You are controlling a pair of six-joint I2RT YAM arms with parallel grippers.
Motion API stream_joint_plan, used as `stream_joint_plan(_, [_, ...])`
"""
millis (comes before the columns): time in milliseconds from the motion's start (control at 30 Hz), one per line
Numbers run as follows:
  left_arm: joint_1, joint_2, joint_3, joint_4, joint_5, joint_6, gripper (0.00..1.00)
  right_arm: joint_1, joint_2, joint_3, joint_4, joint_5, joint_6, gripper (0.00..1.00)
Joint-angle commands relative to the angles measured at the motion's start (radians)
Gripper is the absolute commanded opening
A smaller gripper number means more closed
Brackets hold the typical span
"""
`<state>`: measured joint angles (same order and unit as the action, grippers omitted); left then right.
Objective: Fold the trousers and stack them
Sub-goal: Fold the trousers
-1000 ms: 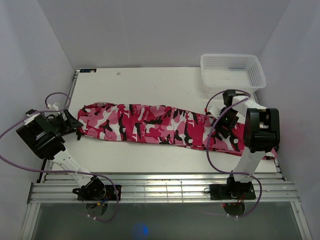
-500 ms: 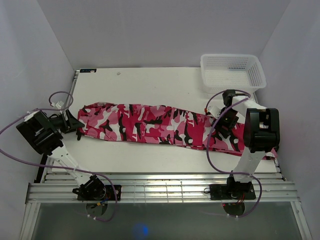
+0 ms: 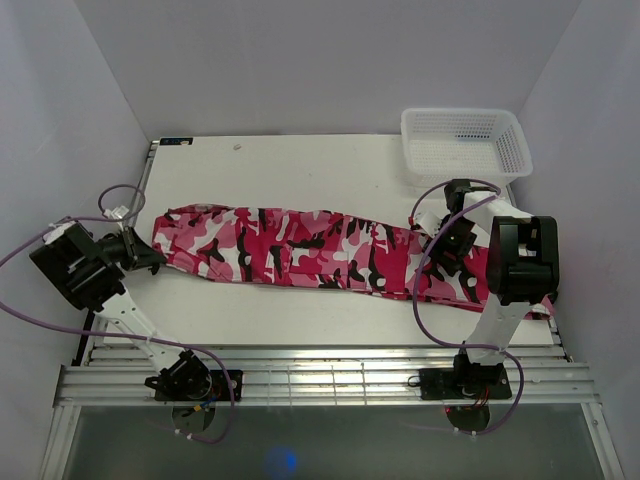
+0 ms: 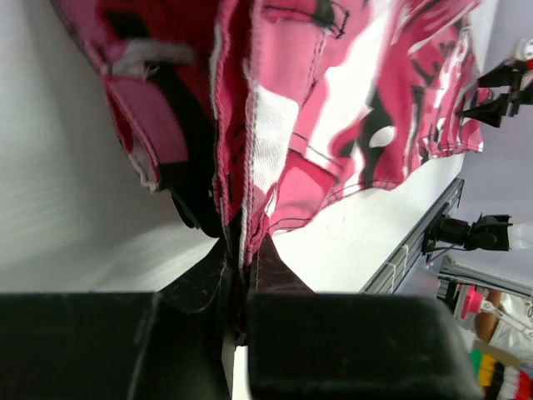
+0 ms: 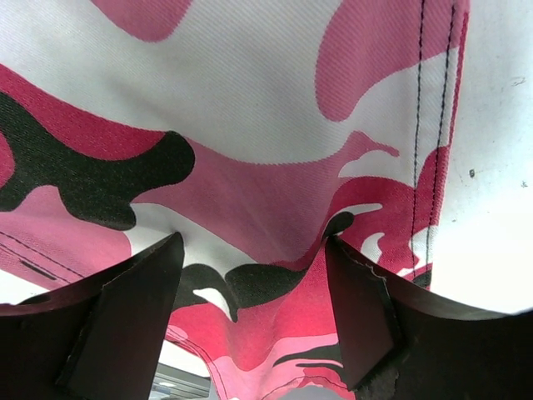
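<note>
Pinching at the far left, the left pincer (image 3: 148,257) has its fingers closed on the end edge of the trousers (image 3: 300,250). Its wrist view shows a stitched seam nipped tight between the tips. From that pincer the cloth stretches straight off to the right, flat on the desk (image 3: 300,170), long axis side to side and slanting slightly nearer the arms as it goes. The right pincer (image 3: 455,245) hangs over the opposite end, jaws spread wide, cloth directly beneath, nothing gripped. The broader end seems to point left, but that's a guess. Each arm sits at its own end. For the fold, I'd say the left end travels right along that axis.
</note>
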<state>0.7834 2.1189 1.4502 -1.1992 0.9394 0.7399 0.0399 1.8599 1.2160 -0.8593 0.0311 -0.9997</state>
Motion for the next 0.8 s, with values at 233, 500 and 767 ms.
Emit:
stream_joint_plan(233, [-0.035,-0.082,0.393,-0.123,0.335,-0.072,0.0,0.009,0.051,-0.023,-0.011,-0.039,-0.027,0.73])
stream_joint_plan(500, [-0.154,-0.063,0.435,0.125,0.343,-0.302,0.0,0.011,0.071,-0.004,-0.021,-0.036,-0.036,0.72])
stream_joint_plan(767, [-0.204,-0.07,0.464,0.138,0.234,-0.393,0.0,0.011,0.078,0.013,-0.034,-0.034,-0.037,0.72])
